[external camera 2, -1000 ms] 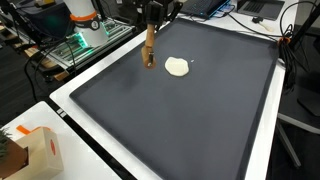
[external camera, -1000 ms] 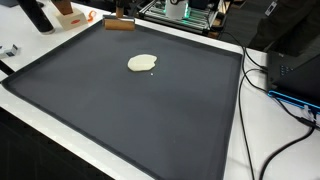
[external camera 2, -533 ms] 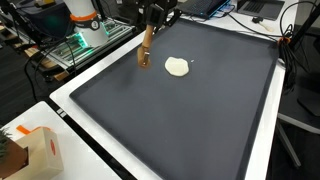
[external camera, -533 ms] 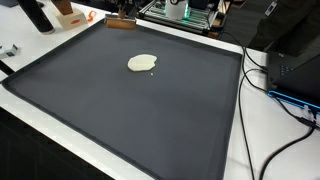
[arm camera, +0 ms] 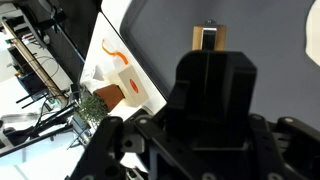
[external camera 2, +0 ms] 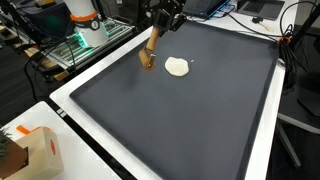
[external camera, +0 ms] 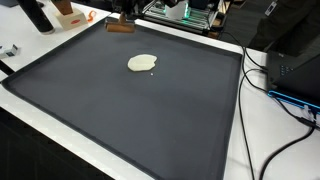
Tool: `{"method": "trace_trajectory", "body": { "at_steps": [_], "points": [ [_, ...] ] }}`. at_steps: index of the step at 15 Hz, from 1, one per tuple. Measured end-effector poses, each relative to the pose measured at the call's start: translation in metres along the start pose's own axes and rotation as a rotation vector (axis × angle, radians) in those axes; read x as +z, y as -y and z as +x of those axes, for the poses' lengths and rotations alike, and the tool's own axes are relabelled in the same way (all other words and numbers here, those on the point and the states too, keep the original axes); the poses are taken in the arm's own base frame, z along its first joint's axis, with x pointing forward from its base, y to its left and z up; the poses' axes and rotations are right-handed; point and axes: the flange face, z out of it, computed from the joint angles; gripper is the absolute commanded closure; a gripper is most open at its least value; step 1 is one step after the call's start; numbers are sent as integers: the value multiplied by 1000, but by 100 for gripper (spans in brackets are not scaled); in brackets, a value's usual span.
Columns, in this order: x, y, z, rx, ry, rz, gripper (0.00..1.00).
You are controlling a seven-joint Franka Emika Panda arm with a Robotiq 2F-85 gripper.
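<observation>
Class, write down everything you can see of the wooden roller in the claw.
The wooden roller is a light-brown cylinder in a metal frame on a handle, plain wood by its look. It leans tilted, upper end gripped in the claw, lower end down at the dark mat; contact there cannot be told. In the wrist view it shows tan with a dark strip. A pale flat disc lies beside it, apart.
</observation>
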Motion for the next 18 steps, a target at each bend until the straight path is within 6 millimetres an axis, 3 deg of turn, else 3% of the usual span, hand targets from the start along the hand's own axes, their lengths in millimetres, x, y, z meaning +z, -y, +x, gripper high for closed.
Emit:
{"method": "trace_trajectory", "body": {
  "at_steps": [18],
  "points": [
    [-7, 50, -27, -107, -116, -37, 77]
  ]
}}
